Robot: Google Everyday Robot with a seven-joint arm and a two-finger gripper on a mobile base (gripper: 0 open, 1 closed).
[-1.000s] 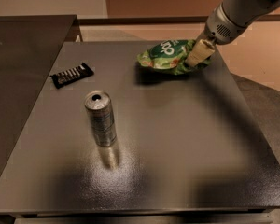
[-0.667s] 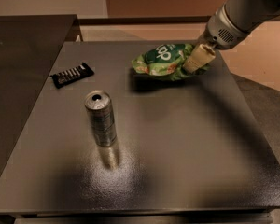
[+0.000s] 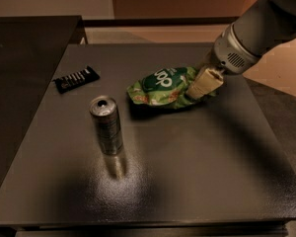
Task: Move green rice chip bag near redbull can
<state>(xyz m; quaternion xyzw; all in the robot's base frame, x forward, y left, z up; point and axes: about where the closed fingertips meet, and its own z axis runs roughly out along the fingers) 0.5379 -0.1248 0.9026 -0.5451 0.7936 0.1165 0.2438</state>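
Gripping the chip bag by its right end, the gripper is sitting over the far right part of the table, arm coming in from the upper right. Its pale fingers are pinching closed on the crinkled edge, nothing else in them. The bag is lying far-middle, long axis running left-right, free left end pointing at the near left. Resting on the surface or held just off it, cannot tell. The can is standing upright to the near left of the bag, near but apart, bare table between them. So the target is lying left and nearer from the gripper, beyond the bag's free end. The coming move is probably calling for a pull toward the near left, stopping short of tipping the can. A black wrapped bar is lying far left, off that path
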